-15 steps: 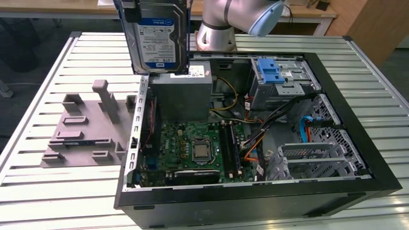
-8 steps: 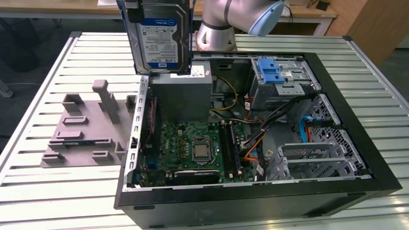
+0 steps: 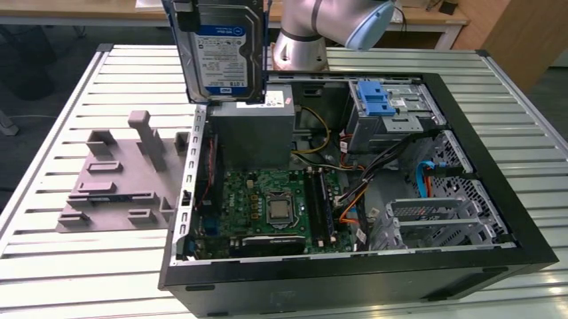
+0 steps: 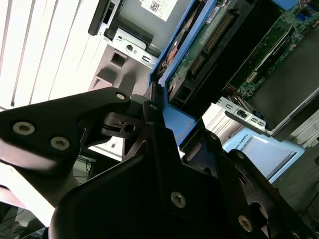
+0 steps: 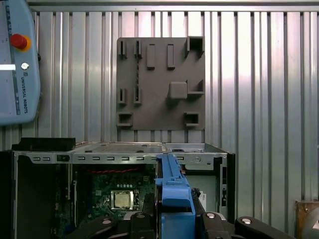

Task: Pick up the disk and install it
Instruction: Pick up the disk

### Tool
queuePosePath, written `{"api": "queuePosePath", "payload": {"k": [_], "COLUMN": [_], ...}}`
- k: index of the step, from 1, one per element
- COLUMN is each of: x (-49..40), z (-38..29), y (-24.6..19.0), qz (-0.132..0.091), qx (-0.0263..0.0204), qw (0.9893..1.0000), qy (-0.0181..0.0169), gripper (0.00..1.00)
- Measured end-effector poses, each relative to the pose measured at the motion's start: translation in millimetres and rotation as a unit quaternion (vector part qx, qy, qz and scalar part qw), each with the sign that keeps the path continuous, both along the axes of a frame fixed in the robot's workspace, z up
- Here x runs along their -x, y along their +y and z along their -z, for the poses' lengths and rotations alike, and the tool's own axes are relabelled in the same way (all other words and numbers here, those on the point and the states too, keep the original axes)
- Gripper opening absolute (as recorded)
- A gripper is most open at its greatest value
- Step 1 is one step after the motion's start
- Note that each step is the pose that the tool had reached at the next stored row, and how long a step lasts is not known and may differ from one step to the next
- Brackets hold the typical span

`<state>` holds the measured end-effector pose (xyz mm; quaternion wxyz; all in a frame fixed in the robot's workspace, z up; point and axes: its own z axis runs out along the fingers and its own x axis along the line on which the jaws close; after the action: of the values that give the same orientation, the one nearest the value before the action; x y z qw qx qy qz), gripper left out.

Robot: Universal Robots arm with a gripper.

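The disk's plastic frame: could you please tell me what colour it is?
Blue; the frame around the disk shows best in the first wrist view.

- My gripper [image 4: 175, 118] clamps the blue carrier of the disk [image 4: 199, 47], a black finger on each side.
- The disk's green circuit board and black connector face the camera.
- Past the disk: grey metal box [image 4: 130, 19] with a white sticker, and the motherboard [image 4: 259, 74].
- Slatted table [image 4: 45, 45] alongside.

Slatted metal table [image 3: 53, 266], open computer case [image 3: 355, 279] on it, grey fixture plate [image 3: 116, 179] beside (exterior view's left)
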<state>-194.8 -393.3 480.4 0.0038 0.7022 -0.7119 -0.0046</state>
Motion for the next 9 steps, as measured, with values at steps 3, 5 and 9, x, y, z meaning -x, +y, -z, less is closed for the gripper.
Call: {"api": "queuePosePath", "payload": {"k": [3,5,9], "x": [0.1,0.0,-1.8], "z": [0.1,0.3,0.7], "y": [-3.3,-6.9,-14.9], "qz": [0.000,0.000,0.000], "qx": [0.0000,0.0000,0.0000], "qw": [1.0000,1.0000,1.0000], "qy": [0.0000,0.0000,0.0000], "gripper": [0.36,0.36,0.36]}}
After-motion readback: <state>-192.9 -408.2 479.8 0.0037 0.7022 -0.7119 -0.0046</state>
